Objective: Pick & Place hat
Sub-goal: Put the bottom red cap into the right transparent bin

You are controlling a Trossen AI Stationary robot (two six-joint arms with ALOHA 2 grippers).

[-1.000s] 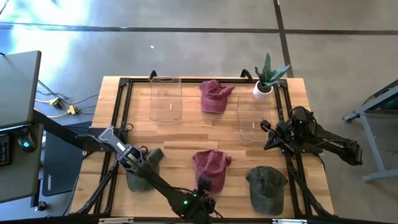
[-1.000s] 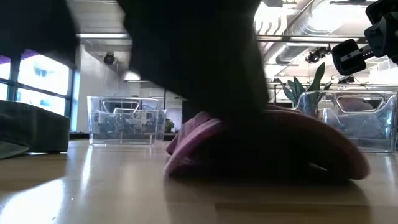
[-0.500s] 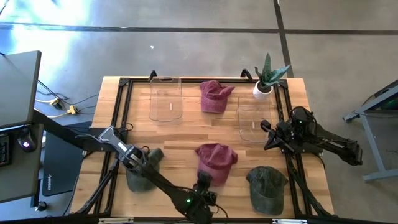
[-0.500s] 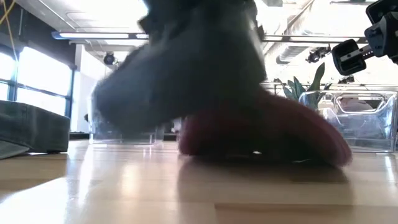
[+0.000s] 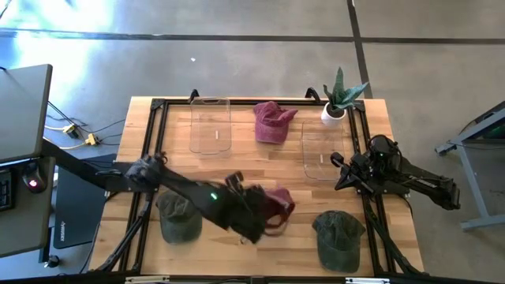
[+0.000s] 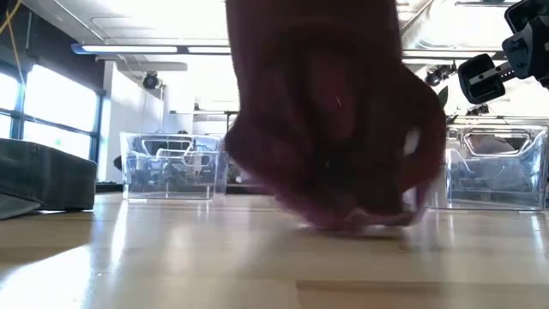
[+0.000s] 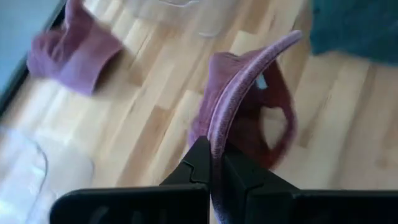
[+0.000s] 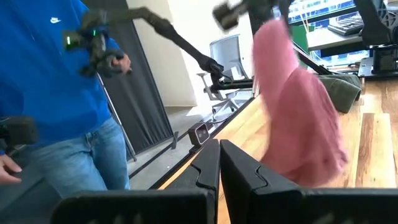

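The pink hat [image 5: 272, 207] has been lifted up off the table [image 5: 237, 170] by the left gripper [image 7: 212, 163]. Half a second ago it was lying flat on the wood near the front edge, and now it is held in the air over the middle of the table. This likely means the picking part is done and the placing part comes next. In the left wrist view, the hat's brim is seen pinched tight between the 2 dark fingers, with the rest of the hat hanging down. That grip cannot be seen from above, where the arm and hat are blurred together. In the low view, the hat is a big pink blur just above the wood. The right gripper [image 5: 341, 175] is kept waiting at the right side, beside a clear bin [image 5: 322, 154], and its fingers are closed on nothing. A person in a blue top [image 8: 46, 93] is seen only in the right wrist view.
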